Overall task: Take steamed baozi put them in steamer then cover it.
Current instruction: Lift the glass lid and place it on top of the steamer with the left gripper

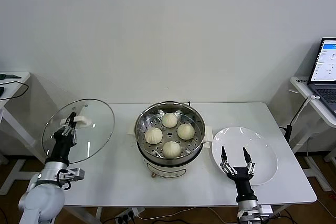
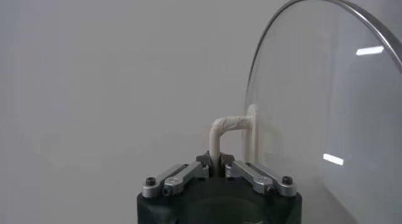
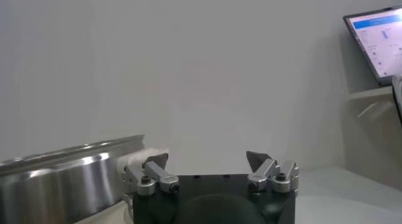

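Observation:
Four cream-white baozi [image 1: 169, 119] sit on the perforated tray inside the steel steamer [image 1: 143, 124] at the table's middle. My left gripper [image 1: 67, 129] is shut on the white handle [image 2: 223, 129] of the clear glass cover [image 1: 97, 119] and holds it upright in the air at the table's left edge, left of the steamer. The cover's glass [image 2: 326, 112] fills one side of the left wrist view. My right gripper [image 1: 234, 156] is open and empty above the white plate, right of the steamer [image 3: 56, 175].
An empty flat white plate [image 1: 262, 153] lies right of the steamer. A laptop [image 1: 325, 69] stands on a side table at the far right. Another side table [image 1: 13, 85] with cables is at the far left. A white wall is behind.

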Controlling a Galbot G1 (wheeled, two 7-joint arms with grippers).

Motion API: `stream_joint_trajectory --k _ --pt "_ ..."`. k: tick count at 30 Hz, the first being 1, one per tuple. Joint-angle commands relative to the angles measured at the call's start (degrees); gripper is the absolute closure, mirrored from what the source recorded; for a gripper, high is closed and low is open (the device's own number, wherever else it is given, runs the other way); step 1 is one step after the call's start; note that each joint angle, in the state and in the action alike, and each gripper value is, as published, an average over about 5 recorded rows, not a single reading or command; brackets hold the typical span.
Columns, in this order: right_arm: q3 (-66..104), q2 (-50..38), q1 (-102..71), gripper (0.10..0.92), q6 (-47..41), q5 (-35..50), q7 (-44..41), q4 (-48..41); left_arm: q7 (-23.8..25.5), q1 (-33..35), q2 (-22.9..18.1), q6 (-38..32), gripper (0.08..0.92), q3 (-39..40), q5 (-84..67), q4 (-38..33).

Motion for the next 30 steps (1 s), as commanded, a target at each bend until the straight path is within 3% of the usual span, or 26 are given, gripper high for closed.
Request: stream_joint_trajectory --k 1,6,14,30 --pt "0.84 0.05 0.02 0.203 0.29 0.18 -0.12 -0.14 12.51 -2.47 6.47 19.86 0.813 20.20 3.56 -14.71" --pt "1.54 0.31 0.09 0.203 0.41 0.16 -0.20 -0.20 15.08 -9.19 5.88 23.87 0.813 29.87 10.83 -12.55" --pt "1.96 1.29 0.06 0.203 0.80 -0.53 -0.28 -1.04 17.54 -18.94 0.70 29.00 0.813 41.20 20.49 -6.59" --pt "2.09 2.37 0.34 0.203 0.86 -1.78 -0.19 -2.53 19.19 -24.32 -10.09 34.15 0.813 48.70 24.50 1.83"
